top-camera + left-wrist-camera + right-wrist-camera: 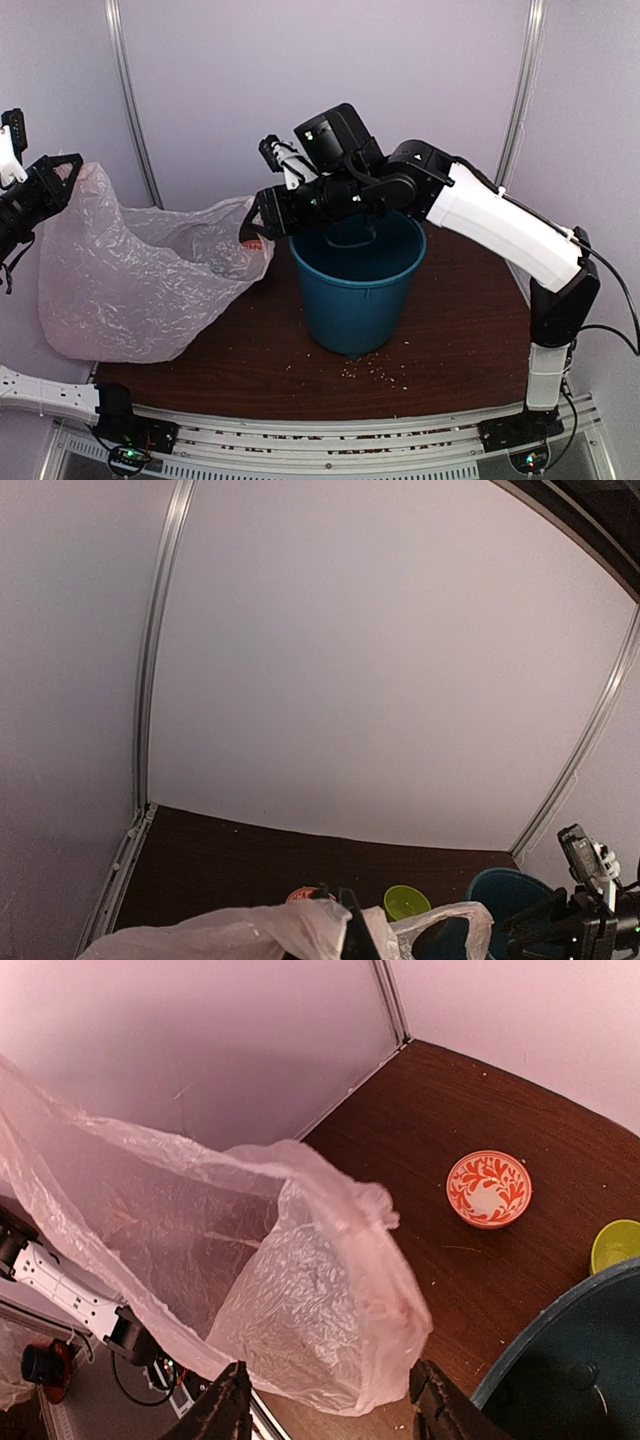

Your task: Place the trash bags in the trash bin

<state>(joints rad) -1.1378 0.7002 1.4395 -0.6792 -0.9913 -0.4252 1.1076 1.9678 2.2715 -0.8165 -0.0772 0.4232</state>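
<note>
The left gripper (58,178) is pinched shut on the pink bag (130,285), which hangs below it. The right gripper (330,1410) is spread apart around the bag's edge. The blue bin (355,295) sits beside it.

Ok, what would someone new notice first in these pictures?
The big pale-pink bag billows on the left, hung from the raised left gripper and stretching toward the teal bin in the middle. The right gripper, its arm arching over the bin, straddles the bag's other end with jaws open.
</note>
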